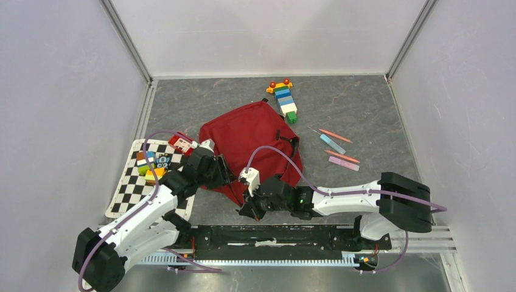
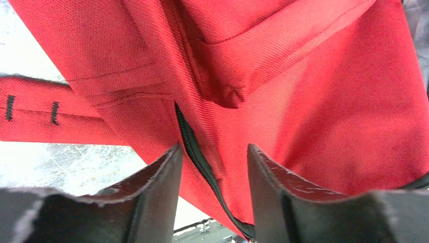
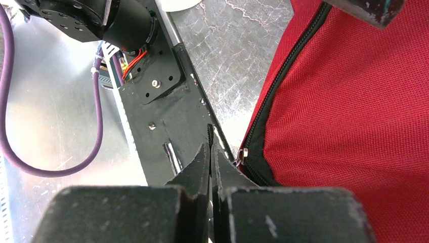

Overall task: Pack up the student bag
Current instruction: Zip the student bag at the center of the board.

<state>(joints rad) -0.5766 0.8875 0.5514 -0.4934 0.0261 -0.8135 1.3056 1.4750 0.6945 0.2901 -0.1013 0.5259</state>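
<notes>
Grey table [image 1: 365, 103], walled on three sides. Student bag [image 1: 246, 137] lies flat mid-table, slumped, near corner pointing at the arm bases; chequered mat [image 1: 125, 194] just to its left, brick tower [image 1: 285, 100] at its far corner, pens [image 1: 336, 148] apart on the right. Bag reads as woven cloth: soft, limp, probably light while unpacked. It will fold and drag rather than slide as one piece, and the weave gives the pads decent friction. Best purchase looks like the stitched seam or the zipper [image 2: 195, 152] tape, not the loose panel. Left gripper [image 2: 212, 167] is at the bag's near-left edge, jaws spread, zipper line running between them, no pinch evident. Right gripper [image 3: 210, 149] is at the near corner, jaws pressed together just beside the zipper end; a thin dark sliver shows at the tips, possibly a pull tab, cannot tell.
</notes>
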